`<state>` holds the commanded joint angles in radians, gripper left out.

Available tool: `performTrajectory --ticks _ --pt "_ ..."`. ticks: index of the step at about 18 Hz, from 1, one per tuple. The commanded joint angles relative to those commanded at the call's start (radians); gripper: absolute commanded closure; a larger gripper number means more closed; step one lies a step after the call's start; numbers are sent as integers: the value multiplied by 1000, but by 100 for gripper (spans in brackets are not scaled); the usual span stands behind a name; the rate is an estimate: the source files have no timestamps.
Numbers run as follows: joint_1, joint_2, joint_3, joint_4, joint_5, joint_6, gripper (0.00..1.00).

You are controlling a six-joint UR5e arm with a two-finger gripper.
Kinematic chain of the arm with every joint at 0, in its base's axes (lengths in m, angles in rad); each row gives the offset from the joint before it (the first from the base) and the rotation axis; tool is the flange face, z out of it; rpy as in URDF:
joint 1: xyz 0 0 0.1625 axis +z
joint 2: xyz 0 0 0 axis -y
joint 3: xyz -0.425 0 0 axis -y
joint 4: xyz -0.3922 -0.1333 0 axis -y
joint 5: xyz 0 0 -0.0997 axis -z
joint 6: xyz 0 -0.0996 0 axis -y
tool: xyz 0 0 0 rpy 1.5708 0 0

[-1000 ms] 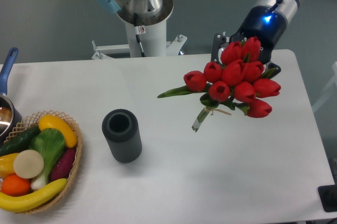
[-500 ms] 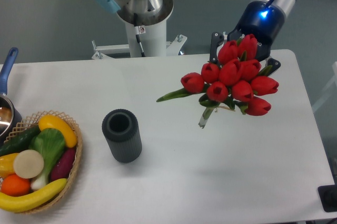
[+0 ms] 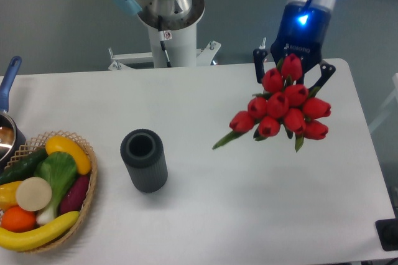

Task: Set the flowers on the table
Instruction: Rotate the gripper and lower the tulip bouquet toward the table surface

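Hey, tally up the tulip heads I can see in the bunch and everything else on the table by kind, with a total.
Tulip heads in the flowers: 10
Dark cylinder: 1
Basket of produce: 1
Pot at the left edge: 1
Total: 13

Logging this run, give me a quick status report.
Pincer around the flowers, grip itself hidden. Bunch held above the table, not yet down. Dark cylinder well to the side, not in the way.
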<state>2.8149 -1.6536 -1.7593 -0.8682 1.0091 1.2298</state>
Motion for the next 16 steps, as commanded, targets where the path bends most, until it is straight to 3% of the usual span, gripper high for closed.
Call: performTrajectory --ticks 5,8,16 --pt "-52 -20 -29 -6 242 74 57" --pt "-132 -103 -16 -5 402 76 57" --pt "-196 -242 4 -2 473 74 57"
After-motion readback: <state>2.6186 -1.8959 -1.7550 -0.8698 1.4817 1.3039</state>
